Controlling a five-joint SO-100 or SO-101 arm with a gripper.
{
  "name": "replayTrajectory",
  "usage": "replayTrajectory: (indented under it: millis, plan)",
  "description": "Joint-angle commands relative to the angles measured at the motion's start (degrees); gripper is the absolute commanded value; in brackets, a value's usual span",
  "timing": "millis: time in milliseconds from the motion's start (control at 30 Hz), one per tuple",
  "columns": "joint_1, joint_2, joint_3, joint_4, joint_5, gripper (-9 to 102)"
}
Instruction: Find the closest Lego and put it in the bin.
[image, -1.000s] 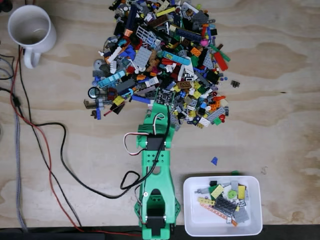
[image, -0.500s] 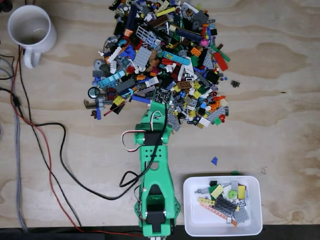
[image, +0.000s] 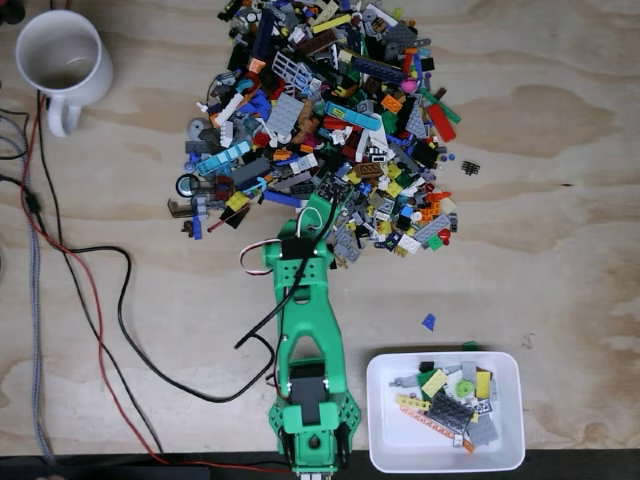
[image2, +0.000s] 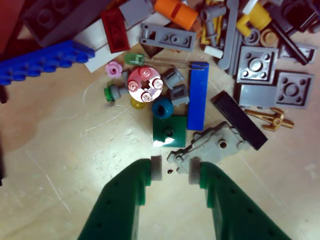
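Lying on a pale plywood surface (image: 560, 230) with a clear grain, a big heap of Lego pieces (image: 320, 110) fills the upper middle of the fixed view; the pieces are hard plastic in many colours, flat plates, bricks and small round parts. The bin (image: 390, 450), a shallow white plastic tub with rounded corners, stands at the lower right of that view and holds several pieces. A white ceramic mug (image: 62, 60) stands at the upper left, and black and red cables (image: 120, 300) run along the left side.

In the wrist view, the end effector (image2: 170, 171) has two dark green fingers with pale pads (image2: 156, 168), and it is released, with a gap between them over bare wood. A grey toothed piece (image2: 210, 145) lies just ahead, its near end touching or almost touching the right pad. A flat green square plate (image2: 169, 130) lies just beyond the gap, with a long blue plate (image2: 198, 95) beside it.

The green arm (image: 305, 340) stretches from the bottom edge of the fixed view straight up to the lower rim of the heap, well apart from the bin.
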Motion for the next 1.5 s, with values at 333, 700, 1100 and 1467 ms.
replayTrajectory:
  millis: [333,700,1100,1467]
  plan:
    - [-0.3,-5.1,-1.0,-5.1,0.6,13]
    - [-0.6,-6.9,-1.4,-6.6,-0.4,12]
    - [-1.8,-8.8,-1.5,-9.0,-0.6,10]
    - [-0.4,-7.9,-3.9,-6.6,-1.6,6]
